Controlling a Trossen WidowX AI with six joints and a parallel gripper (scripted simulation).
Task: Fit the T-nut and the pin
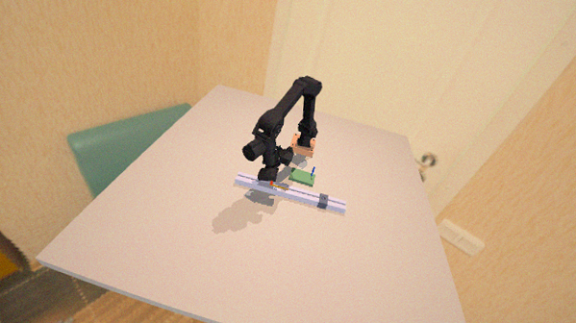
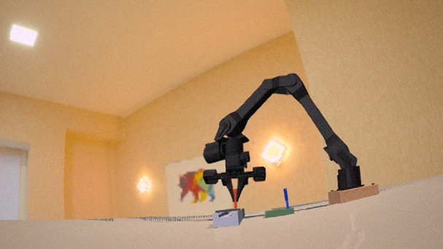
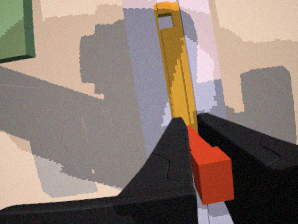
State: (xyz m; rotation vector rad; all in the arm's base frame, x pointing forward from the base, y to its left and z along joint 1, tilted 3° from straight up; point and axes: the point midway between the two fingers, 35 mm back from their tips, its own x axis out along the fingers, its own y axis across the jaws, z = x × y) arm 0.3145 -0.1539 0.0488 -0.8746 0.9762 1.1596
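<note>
the handle [image 1: 272, 182] [image 2: 236, 205] [image 3: 214, 172] is pinched between the two fingertips of the gripper [image 1: 268, 179] [image 2: 235, 199] [image 3: 189, 125], and it is held almost upright, as is seen from the side. so the nut [image 1: 280, 186] [image 3: 177, 65] can be kept low and level, which is probably wanted for passing under the lips of the slot.

the nut is seen over the rail [image 1: 299, 194] [image 2: 226, 220] [image 3: 142, 75], pointed along it; in the wrist view it runs from the fingertips toward twelve o'clock, with its hole at the far end. by this lengthwise placing, the hole is put in front, on the side of the bracket [image 1: 323, 200]. whether the nut is already caught under the lips cannot be told; much of its brass top is still exposed to view.

in the top view, the bracket is found between three and four o'clock from the handle, well apart. the tray [image 1: 301, 176] [image 2: 279, 212] [image 3: 15, 30] is near the rail, at about two o'clock, and the pin [image 1: 313, 171] [image 2: 286, 198] is stood up in it, so that it can be gripped easily later.

the seating should be made sure first, it is judged; then a slide toward the bracket is called for. if the handle is leaned, the nut may be jammed.
</note>
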